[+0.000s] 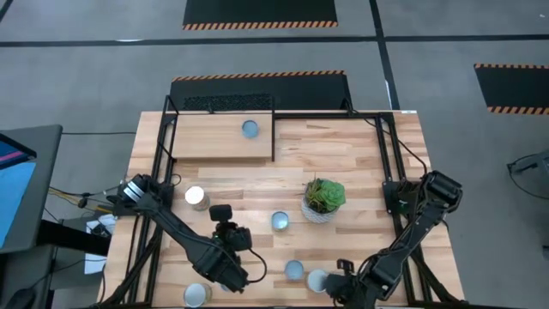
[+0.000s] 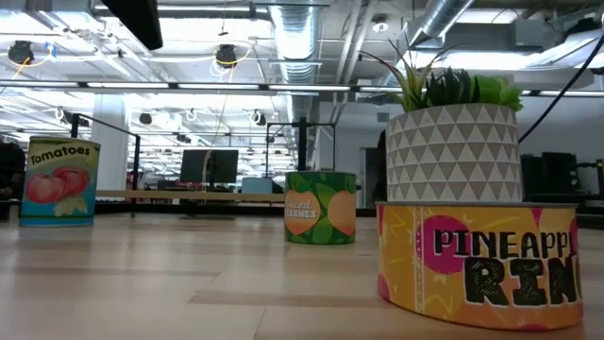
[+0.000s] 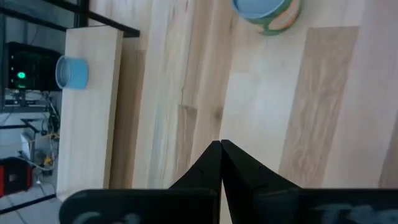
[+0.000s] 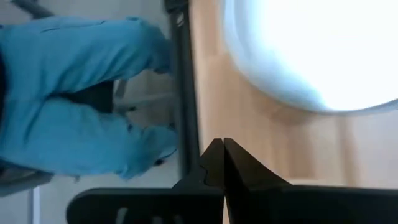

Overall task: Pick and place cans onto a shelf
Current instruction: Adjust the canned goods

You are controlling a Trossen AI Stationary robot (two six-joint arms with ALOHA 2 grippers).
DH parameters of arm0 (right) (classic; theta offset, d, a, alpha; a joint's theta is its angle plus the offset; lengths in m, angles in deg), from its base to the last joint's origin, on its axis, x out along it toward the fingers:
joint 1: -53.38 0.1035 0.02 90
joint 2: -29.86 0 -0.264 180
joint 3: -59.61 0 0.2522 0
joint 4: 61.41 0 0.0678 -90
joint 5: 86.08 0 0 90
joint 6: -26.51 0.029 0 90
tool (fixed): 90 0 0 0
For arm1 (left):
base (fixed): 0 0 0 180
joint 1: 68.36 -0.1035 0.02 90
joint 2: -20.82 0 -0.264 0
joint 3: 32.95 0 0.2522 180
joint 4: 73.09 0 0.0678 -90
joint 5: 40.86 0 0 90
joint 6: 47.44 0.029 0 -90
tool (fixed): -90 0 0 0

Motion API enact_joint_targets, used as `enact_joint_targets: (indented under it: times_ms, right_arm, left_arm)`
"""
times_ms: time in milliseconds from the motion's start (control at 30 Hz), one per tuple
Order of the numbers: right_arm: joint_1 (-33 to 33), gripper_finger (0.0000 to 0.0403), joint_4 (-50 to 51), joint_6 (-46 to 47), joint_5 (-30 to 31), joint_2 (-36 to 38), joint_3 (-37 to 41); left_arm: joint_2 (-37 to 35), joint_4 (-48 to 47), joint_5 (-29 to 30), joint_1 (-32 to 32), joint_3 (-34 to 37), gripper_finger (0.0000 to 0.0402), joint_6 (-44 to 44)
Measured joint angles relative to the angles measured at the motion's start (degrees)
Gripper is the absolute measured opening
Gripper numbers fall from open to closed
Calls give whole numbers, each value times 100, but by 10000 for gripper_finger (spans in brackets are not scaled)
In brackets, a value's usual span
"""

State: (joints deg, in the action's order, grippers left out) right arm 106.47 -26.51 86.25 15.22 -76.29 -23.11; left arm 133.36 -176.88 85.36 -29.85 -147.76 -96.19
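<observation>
The shelf stands at the table's far left with one blue-topped can on it, also seen in the left wrist view. Several cans stand upright on the tabletop: one at the left, one in the middle, and others near the front edge. My left gripper is shut and empty above bare wood, left of the green-and-orange can. My right gripper is shut and empty beside a pale-topped can.
A green plant in a white patterned pot stands right of centre. The low view shows a tomato can, a green can and a pineapple can. Black frame bars edge the table; something blue lies beyond.
</observation>
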Motion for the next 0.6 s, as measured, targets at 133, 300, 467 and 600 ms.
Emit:
enact_joint_targets:
  times_ms: [133,300,467,600]
  right_arm:
    - [-212,15,175,-129,210,-2,1]
    - [-618,13,105,-691,425,-7,1]
    - [-1126,17,-25,-1255,666,-7,1]
    - [-1382,15,-23,-1315,646,-7,1]
  left_arm:
    - [-38,-2,84,12,34,0,-48]
    - [-38,3,173,25,36,0,-59]
    - [-36,3,315,27,36,0,-59]
    - [-36,3,328,32,34,0,-61]
